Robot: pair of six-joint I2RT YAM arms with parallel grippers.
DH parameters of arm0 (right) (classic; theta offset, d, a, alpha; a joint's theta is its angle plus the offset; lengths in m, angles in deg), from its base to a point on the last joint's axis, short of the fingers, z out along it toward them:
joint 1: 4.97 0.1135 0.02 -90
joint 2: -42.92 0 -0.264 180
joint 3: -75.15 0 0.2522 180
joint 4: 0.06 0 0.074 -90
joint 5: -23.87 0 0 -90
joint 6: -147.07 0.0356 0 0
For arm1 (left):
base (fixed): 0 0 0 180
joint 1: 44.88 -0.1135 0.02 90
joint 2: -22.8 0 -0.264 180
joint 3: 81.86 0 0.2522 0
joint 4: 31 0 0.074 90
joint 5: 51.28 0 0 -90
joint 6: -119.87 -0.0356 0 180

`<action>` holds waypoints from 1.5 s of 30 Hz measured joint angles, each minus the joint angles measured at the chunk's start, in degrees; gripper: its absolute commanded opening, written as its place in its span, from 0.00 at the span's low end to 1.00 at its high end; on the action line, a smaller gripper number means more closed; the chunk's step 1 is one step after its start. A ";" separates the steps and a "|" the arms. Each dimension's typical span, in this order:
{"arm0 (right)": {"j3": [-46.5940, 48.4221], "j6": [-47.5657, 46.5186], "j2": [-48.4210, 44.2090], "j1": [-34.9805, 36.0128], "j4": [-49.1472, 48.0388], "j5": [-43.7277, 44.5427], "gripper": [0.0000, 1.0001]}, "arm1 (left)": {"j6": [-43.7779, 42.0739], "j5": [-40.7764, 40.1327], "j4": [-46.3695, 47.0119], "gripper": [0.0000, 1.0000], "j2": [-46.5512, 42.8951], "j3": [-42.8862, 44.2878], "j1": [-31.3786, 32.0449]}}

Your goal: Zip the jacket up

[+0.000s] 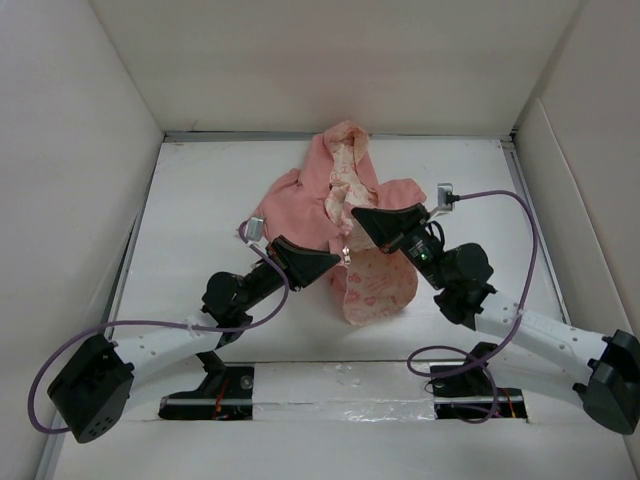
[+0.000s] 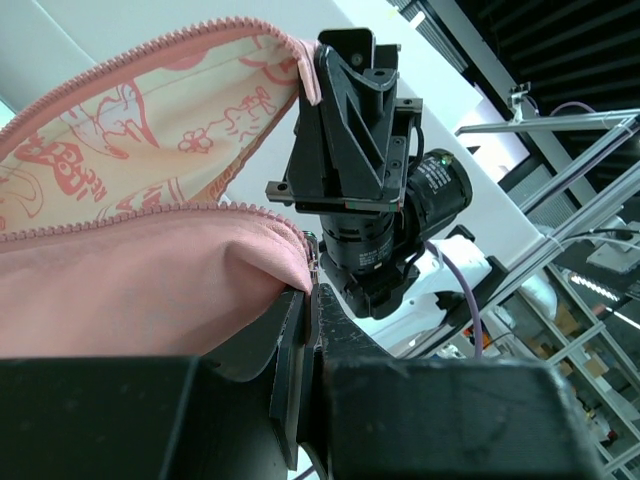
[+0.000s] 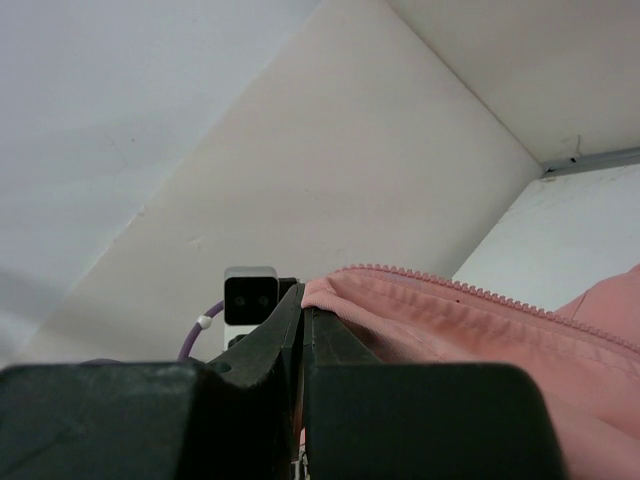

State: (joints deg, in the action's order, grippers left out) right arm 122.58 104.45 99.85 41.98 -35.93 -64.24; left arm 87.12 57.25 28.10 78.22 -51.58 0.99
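Note:
The salmon-pink jacket (image 1: pixel 300 200) lies mid-table with its hood (image 1: pixel 345 150) toward the back and a flap of cream printed lining (image 1: pixel 378 285) turned toward the front. My left gripper (image 1: pixel 338 258) is shut on a pink front edge beside the metal zipper slider (image 1: pixel 347 255). In the left wrist view the pinched corner sits at the jaw tips (image 2: pixel 313 292), under the open zipper teeth (image 2: pixel 190 210) and the lining (image 2: pixel 130 120). My right gripper (image 1: pixel 356 214) is shut on the other front edge, a fold of pink fabric (image 3: pixel 420 310) at its tips (image 3: pixel 302 298). The two grippers stand close together.
White walls enclose the table on the left (image 1: pixel 70 200), back (image 1: pixel 330 60) and right (image 1: pixel 590 200). Purple cables loop off both arms (image 1: pixel 60 360) (image 1: pixel 520 210). The arm bases (image 1: pixel 215 385) sit along the near edge.

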 measured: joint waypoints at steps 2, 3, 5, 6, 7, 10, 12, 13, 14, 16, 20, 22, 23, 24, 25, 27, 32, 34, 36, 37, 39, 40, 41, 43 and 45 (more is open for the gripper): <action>0.00 -0.02 -0.37 0.00 0.17 -0.04 0.00 | 0.00 -0.37 0.09 0.00 0.00 0.09 0.00; -0.02 -0.04 -0.68 0.00 0.37 -0.04 0.00 | 0.00 -0.50 0.07 0.00 0.00 0.09 0.00; -0.02 -0.24 -1.31 0.00 0.87 -0.24 0.00 | 0.04 -0.52 0.04 0.00 0.00 0.15 -0.33; -0.02 -0.31 -1.60 0.00 1.25 -0.37 0.00 | 0.17 -0.28 0.09 0.00 0.00 0.17 -0.81; -0.02 -0.46 -1.81 0.00 1.60 -0.44 0.00 | 0.33 -0.02 0.09 0.00 0.00 0.22 -1.66; -0.15 -0.68 -1.97 0.00 2.01 -1.33 0.00 | 1.01 0.28 0.11 0.00 -0.04 0.37 -5.27; -0.15 -0.72 -1.84 0.00 2.62 -2.12 0.00 | 1.53 0.33 0.13 0.00 -0.04 0.39 -6.73; -0.15 -0.79 -1.70 0.00 2.80 -2.54 0.00 | 1.70 0.55 0.07 0.00 -0.02 0.46 -6.93; -0.15 -0.87 -1.55 0.02 2.93 -2.91 0.00 | 1.77 0.90 0.07 0.00 0.02 0.57 -6.95; -0.15 -0.90 -1.03 0.11 2.91 -3.63 0.00 | 1.90 1.51 0.00 0.00 0.37 1.22 -6.95; -0.15 -0.92 0.35 0.39 2.78 -4.57 0.00 | 2.71 2.82 0.11 0.00 2.16 3.08 -6.95; -0.15 -0.92 0.85 0.39 2.69 -4.87 0.00 | 3.56 3.41 0.24 0.00 3.32 3.41 -6.95; -0.15 -0.92 1.03 0.39 2.69 -4.94 0.00 | 4.02 3.67 0.20 0.00 3.91 3.41 -6.95; -0.15 -0.92 1.16 0.39 2.64 -4.96 0.00 | 4.52 3.89 0.15 0.00 4.52 3.41 -6.95; -0.15 -0.90 1.25 0.39 2.56 -4.96 0.00 | 4.92 4.02 0.13 0.00 5.09 3.41 -6.95; -0.20 -0.90 1.29 0.39 2.45 -4.94 0.00 | 5.79 4.24 0.07 0.00 5.99 3.41 -6.95; -0.81 -0.96 1.01 0.39 1.86 -4.66 0.00 | 7.15 4.59 -0.04 0.00 6.38 3.41 -6.95; -0.92 -1.07 0.50 0.39 1.84 -4.04 0.00 | 7.28 4.59 -0.09 0.00 6.21 3.41 -6.95; -0.94 -1.07 0.24 0.39 1.51 -3.76 0.00 | 7.37 4.59 -0.31 0.00 5.70 3.41 -6.95; -0.94 -1.05 0.22 0.39 1.29 -3.74 0.00 | 7.37 4.59 -0.26 0.00 5.25 3.41 -6.95; -1.05 -0.96 0.50 0.39 0.44 -3.74 0.00 | 7.37 4.59 -0.26 0.00 4.39 3.41 -6.97; -1.27 -0.85 0.70 0.39 -0.28 -3.69 0.00 | 7.41 4.59 -0.26 0.00 4.04 3.41 -6.97; -1.53 -0.81 0.87 0.39 -0.90 -3.63 0.00 | 7.50 4.59 -0.26 0.00 3.76 3.41 -6.97; -1.75 -0.70 1.07 0.39 -1.05 -3.56 0.00 | 7.63 4.59 -0.24 0.00 3.54 3.41 -6.97; -1.75 -0.66 1.18 0.39 -1.14 -3.41 0.00 | 7.76 4.59 -0.28 0.00 3.54 3.39 -6.97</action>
State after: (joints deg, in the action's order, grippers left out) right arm 120.83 103.79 101.03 42.38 -37.06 -67.65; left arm 94.88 61.84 27.82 81.76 -48.20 -5.99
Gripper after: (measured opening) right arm 0.017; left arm 0.021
